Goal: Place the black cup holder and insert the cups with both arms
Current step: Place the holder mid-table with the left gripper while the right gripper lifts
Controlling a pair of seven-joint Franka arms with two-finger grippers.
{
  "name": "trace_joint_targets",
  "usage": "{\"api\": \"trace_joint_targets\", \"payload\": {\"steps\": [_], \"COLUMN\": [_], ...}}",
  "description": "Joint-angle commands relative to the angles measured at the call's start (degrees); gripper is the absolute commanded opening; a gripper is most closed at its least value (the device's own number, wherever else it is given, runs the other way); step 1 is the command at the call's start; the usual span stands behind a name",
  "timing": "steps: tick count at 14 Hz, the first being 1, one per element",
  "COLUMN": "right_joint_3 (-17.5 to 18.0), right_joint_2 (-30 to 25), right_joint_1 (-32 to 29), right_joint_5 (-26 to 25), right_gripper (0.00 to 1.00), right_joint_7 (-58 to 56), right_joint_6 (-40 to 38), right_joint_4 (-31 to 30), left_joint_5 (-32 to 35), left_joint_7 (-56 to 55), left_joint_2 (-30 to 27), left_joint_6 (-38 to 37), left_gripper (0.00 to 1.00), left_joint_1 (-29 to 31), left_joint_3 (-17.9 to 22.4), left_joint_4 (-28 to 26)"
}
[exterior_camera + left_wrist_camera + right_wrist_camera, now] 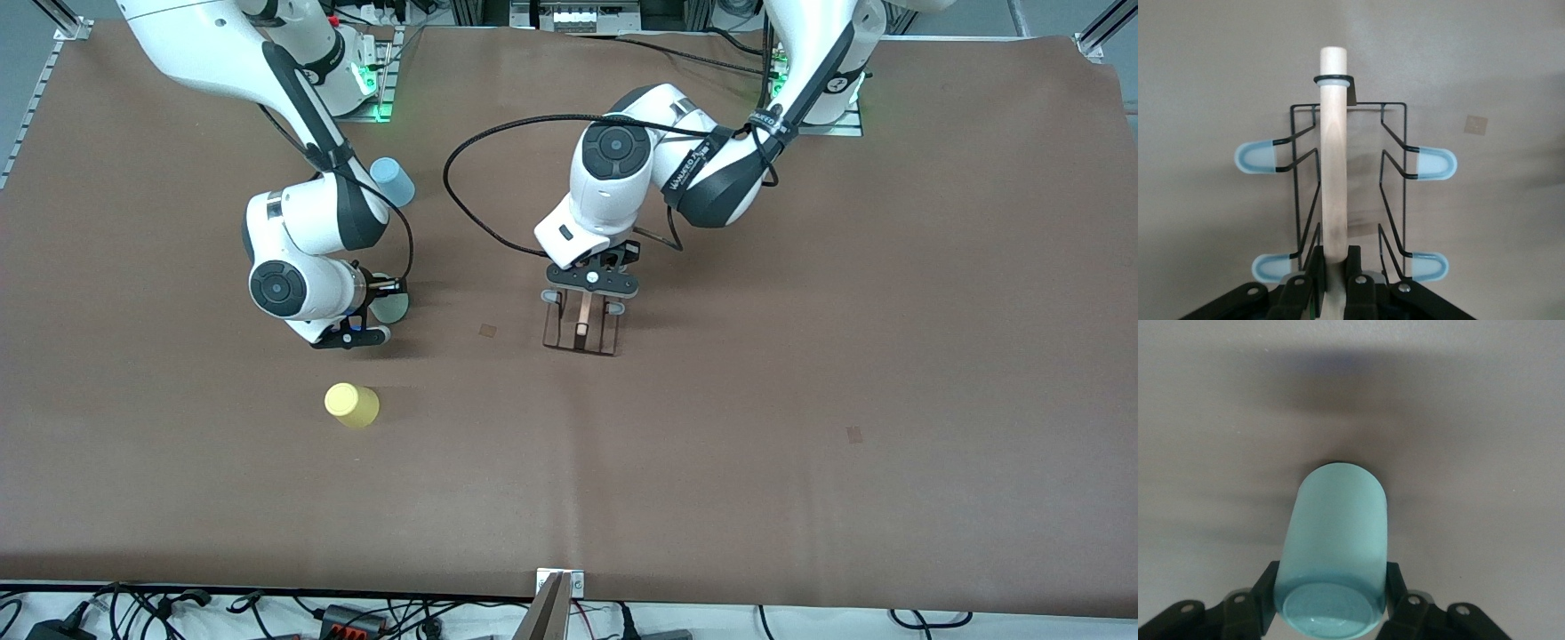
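Observation:
The black cup holder (582, 336) is upright at the middle of the table. My left gripper (584, 307) comes down on it from above and is shut on its wooden rod (1333, 167). In the left wrist view the left gripper (1333, 267) clamps that rod, with blue-tipped pegs (1435, 163) sticking out on both sides. Toward the right arm's end, my right gripper (380, 311) is shut on the pale green cup (397, 308). The right wrist view shows that cup (1335, 533) mouth down on the table, with the right gripper (1331, 593) pressed against its sides. The yellow cup (352, 404) and the light blue cup (392, 180) stand free.
A black cable (462, 191) loops over the table beside the left arm. Two small brown patches (488, 330) (854, 434) lie flat on the brown mat. Cables and plugs run along the table edge nearest the front camera.

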Motion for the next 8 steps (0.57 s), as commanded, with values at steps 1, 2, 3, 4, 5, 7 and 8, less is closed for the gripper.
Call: {"api": "trace_joint_targets", "payload": {"steps": [1, 2, 3, 4, 5, 7, 8], "right_joint_3": [0.3, 0.3, 0.3, 0.3, 0.3, 0.4, 0.4], "right_joint_2": [-1.1, -0.9, -0.6, -0.6, -0.6, -0.6, -0.6], "right_joint_1": [0.0, 0.0, 0.0, 0.0, 0.0, 0.0, 0.2], "right_joint_5": [0.8, 0.8, 0.8, 0.8, 0.8, 0.8, 0.8], "right_gripper": [0.29, 0.29, 0.29, 0.29, 0.29, 0.29, 0.29], "right_joint_7": [0.4, 0.3, 0.1, -0.2, -0.3, -0.2, 0.0], "right_joint_6": [-9.3, -13.1, -15.3, -16.1, -16.2, -16.1, -16.2], "right_joint_4": [8.1, 11.9, 14.5, 16.0, 16.4, 16.7, 16.7], "left_joint_5": [0.1, 0.3, 0.3, 0.5, 0.5, 0.3, 0.2], "left_joint_7": [-4.4, -4.9, -4.9, -4.9, -4.9, -4.9, -4.8], "left_joint_2": [1.5, 2.0, 2.4, 2.7, 3.1, 3.4, 3.2], "left_joint_6": [-1.0, -0.9, -0.9, -0.9, -0.9, -0.9, -1.1], "left_gripper": [0.00, 0.00, 0.00, 0.03, 0.06, 0.19, 0.34], "left_joint_1": [-1.5, -2.4, -2.6, -3.2, -3.3, -3.4, -3.1], "left_joint_3": [0.3, 0.3, 0.3, 0.4, 0.4, 0.4, 0.4], "left_joint_4": [2.4, 2.4, 2.4, 2.4, 2.4, 2.5, 2.7]}}
